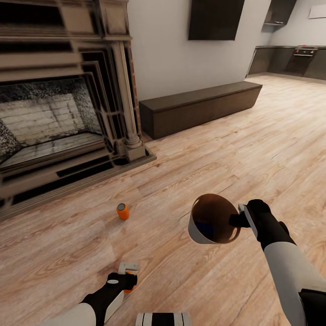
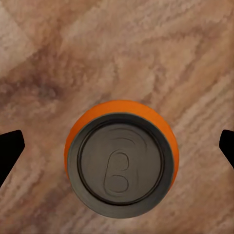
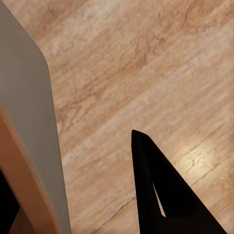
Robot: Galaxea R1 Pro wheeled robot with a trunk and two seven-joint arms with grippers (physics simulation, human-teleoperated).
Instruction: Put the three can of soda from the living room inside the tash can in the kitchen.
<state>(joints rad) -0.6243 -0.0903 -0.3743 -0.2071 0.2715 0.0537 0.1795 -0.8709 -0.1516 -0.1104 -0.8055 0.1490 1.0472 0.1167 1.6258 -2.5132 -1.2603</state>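
Observation:
One orange can of soda point(image 1: 122, 211) stands on the wood floor in front of the fireplace. A second can of soda point(image 2: 122, 158) stands upright directly beneath my left gripper point(image 1: 129, 270), dark grey top facing the wrist camera. The black fingertips point(image 2: 9, 151) sit wide on either side of this can, open and apart from it. My right gripper point(image 1: 237, 220) is shut on the rim of the trash can point(image 1: 213, 219), holding it tilted above the floor with its brown inside showing. In the right wrist view, the trash can's grey wall point(image 3: 29, 122) lies beside one finger point(image 3: 161, 195).
The grey-brick fireplace with its dark surround point(image 1: 59, 113) rises at the left, its hearth step close to the first can. A long dark bench point(image 1: 199, 106) runs along the wall under the black TV point(image 1: 215, 19). Kitchen cabinets point(image 1: 290, 61) lie far right.

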